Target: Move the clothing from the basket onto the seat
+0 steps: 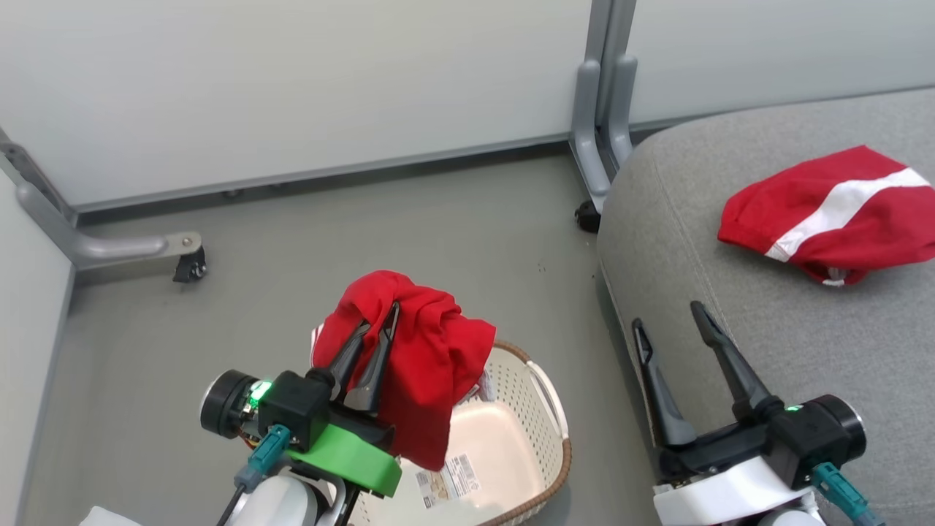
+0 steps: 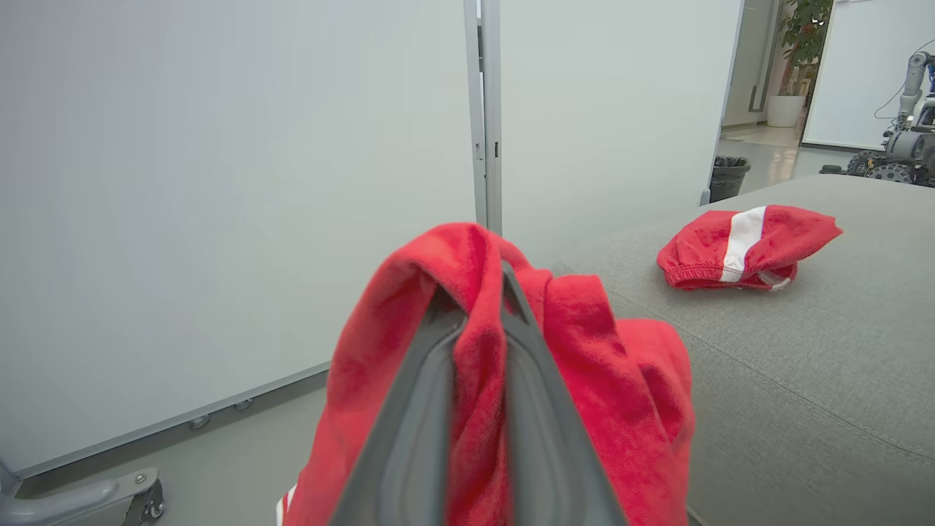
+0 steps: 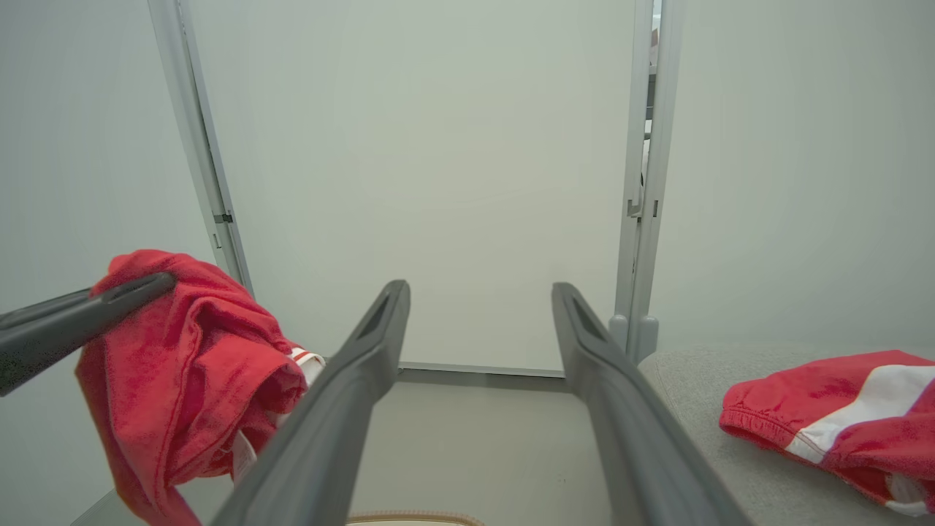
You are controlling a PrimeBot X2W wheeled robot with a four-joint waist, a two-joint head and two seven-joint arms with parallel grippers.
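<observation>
My left gripper (image 1: 380,318) is shut on a red garment (image 1: 424,365), held up above the cream basket (image 1: 540,409) with the cloth draped over its fingers (image 2: 438,409); that garment (image 3: 182,380) also hangs at the left of the right wrist view. The basket's inside shows a sticker and no clothing. A second red garment (image 1: 825,215) with a white stripe lies on the grey seat (image 1: 730,292), also seen as a garment (image 2: 745,248) and a garment (image 3: 840,416). My right gripper (image 1: 668,315) is open over the seat's left edge, holding nothing.
White partition panels (image 1: 292,88) stand behind, on grey metal feet with castors (image 1: 190,267) and a post (image 1: 603,109) next to the seat's corner. Grey floor (image 1: 409,219) lies between the panels, basket and seat. Another robot (image 2: 906,139) stands far off.
</observation>
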